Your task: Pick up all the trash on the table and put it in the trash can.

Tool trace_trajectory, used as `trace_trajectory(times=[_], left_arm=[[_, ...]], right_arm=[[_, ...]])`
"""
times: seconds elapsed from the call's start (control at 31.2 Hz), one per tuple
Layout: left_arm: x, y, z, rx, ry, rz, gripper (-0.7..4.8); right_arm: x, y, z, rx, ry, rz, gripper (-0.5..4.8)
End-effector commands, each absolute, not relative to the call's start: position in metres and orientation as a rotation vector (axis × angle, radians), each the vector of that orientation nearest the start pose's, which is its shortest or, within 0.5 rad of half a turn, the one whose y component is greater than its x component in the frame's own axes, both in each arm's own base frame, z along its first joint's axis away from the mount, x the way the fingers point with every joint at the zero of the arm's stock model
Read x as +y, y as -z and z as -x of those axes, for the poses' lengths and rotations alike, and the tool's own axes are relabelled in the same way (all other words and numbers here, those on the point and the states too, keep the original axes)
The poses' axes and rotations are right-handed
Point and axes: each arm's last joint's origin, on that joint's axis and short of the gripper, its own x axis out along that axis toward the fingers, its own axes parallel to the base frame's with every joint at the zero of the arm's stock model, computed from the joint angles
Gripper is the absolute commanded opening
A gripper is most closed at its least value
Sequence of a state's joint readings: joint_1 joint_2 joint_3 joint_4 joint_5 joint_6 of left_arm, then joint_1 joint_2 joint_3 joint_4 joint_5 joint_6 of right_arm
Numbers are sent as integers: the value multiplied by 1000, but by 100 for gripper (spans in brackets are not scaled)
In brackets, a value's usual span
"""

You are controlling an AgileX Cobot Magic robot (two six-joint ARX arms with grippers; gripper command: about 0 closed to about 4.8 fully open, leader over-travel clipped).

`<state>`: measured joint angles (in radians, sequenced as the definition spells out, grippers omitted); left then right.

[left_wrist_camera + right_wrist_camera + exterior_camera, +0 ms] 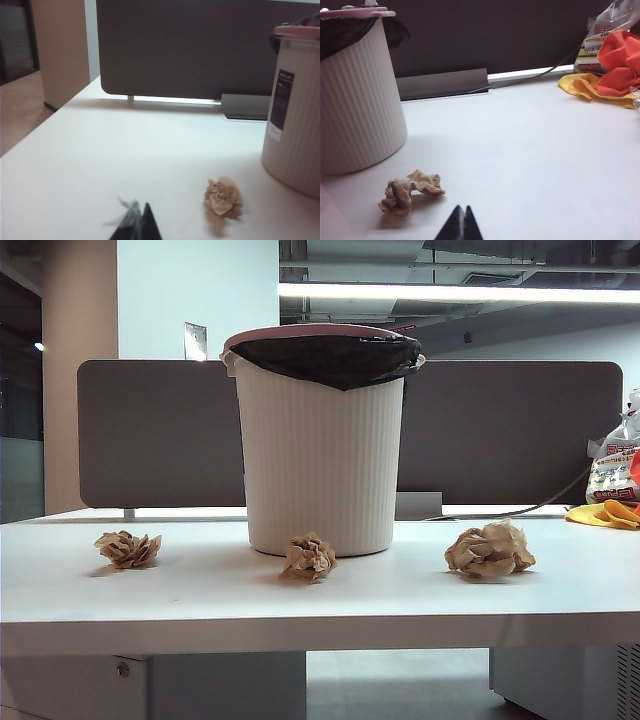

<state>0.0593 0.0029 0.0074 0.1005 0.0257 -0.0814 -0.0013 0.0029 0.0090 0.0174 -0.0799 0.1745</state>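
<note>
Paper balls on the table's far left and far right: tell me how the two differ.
The left paper ball is smaller than the right paper ball. The left one is darker tan; the right one is paler. The left one lies near the left end effector, the right one near the right end effector. Both are crumpled brown paper resting on the white table, outside the trash can.

Little of the robot showed. The left gripper [142, 220] appeared only as two dark, near-black fingertips, tapering to a point and pressed together, with a pale, glossy sheen along one edge. The right gripper [461, 222] looked much the same: two slim black wedges meeting at a thin seam, matte and plain. No cables, screws or markings were visible.
</note>
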Motion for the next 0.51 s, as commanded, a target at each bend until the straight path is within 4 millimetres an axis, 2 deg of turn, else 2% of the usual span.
trace_trajectory(times=[0.03,0.16,0.22,0.29,0.32,0.35,0.38,0.51], left_arm=[[5,-176,-97,-114,-31,89,-5],[5,-178,-96,-120,-29,90,-5],[5,-184,-95,-123,-26,139,-5],[5,-204,-88,-113,-22,220,-5],[4,-221,-81,-104,-20,237,-5],[4,-231,-78,-102,-11,236,-5],[2,-247,-73,-112,27,231,-5],[0,-281,-71,-141,93,220,-5]], right_arm=[[2,-168,-97,-27,-83,-175,-8],[2,-168,-97,-28,-83,-174,-8],[2,-176,-96,-55,-85,-179,-8],[2,-206,-88,-138,-100,-189,-8],[3,-233,-79,-198,-113,-186,-8],[3,-245,-75,-207,-127,-196,-8],[4,-269,-69,-194,-171,-200,-8],[7,-313,-72,-168,-258,-192,-8]])
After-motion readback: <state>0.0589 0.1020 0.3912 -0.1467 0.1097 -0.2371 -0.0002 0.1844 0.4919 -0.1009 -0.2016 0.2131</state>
